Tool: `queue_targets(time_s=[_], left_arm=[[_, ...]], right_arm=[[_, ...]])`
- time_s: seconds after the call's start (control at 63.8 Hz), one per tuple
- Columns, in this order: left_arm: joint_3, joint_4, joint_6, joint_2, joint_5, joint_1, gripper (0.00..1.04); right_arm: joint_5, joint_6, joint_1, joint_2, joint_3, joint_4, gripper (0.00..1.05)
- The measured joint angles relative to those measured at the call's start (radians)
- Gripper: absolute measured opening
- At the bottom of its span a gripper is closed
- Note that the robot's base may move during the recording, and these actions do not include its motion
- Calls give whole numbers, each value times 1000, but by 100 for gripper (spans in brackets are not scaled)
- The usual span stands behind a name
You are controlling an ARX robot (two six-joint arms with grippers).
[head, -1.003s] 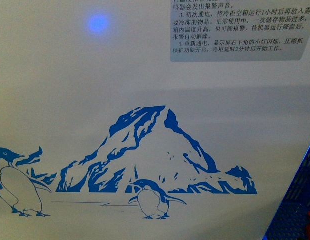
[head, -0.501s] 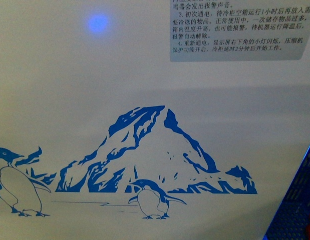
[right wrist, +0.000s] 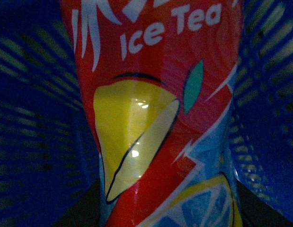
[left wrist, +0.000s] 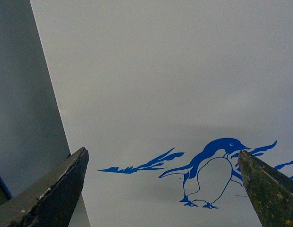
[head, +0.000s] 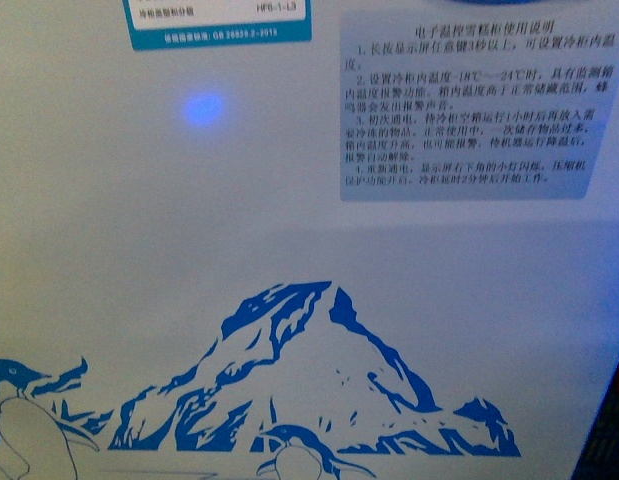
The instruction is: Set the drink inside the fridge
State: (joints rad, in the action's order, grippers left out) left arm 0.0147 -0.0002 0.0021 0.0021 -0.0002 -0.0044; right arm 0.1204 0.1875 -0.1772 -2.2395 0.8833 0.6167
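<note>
The fridge (head: 289,240) fills the front view as a white wall with a blue mountain-and-penguin picture; neither gripper shows there. In the left wrist view my left gripper (left wrist: 161,153) is open and empty, its two dark fingers (left wrist: 61,184) spread before the fridge's white front (left wrist: 174,71) and a blue penguin. In the right wrist view the drink (right wrist: 155,113) fills the frame: red label, white "Ice Tea" print, yellow lemon shapes. My right gripper (right wrist: 167,210) is shut on the drink; only dark bits of its fingers show at either side. The cap is out of view.
The blue plastic basket (right wrist: 32,118) surrounds the drink on both sides in the right wrist view. A grey instruction sticker (head: 469,105) and a blue-edged label (head: 219,25) sit high on the fridge front. A plain grey surface (left wrist: 18,94) stands beside the fridge.
In the front view the mountain picture has slid down, more stickers show at the top, and the blue basket at the lower right edge has nearly left the frame.
</note>
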Motion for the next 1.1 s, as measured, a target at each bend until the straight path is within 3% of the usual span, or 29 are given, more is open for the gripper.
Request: queue_targets(time_s=[0.172, 0.36, 0.595, 0.783, 1.097], left_arm=[[0, 0, 0, 0, 0, 0, 97], [0, 0, 0, 0, 0, 0, 97], [0, 0, 0, 0, 0, 0, 97], [0, 0, 0, 0, 0, 0, 97], [0, 0, 0, 0, 0, 0, 97]], right_arm=[[-11, -34, 40, 529, -259, -23, 42], [73, -53, 88, 1013, -419, -126, 42], [236, -68, 224, 1646, -533, -427, 42], [364, -77, 341, 1913, -559, -590, 42], [486, -150, 458, 1975, -607, -448, 42]])
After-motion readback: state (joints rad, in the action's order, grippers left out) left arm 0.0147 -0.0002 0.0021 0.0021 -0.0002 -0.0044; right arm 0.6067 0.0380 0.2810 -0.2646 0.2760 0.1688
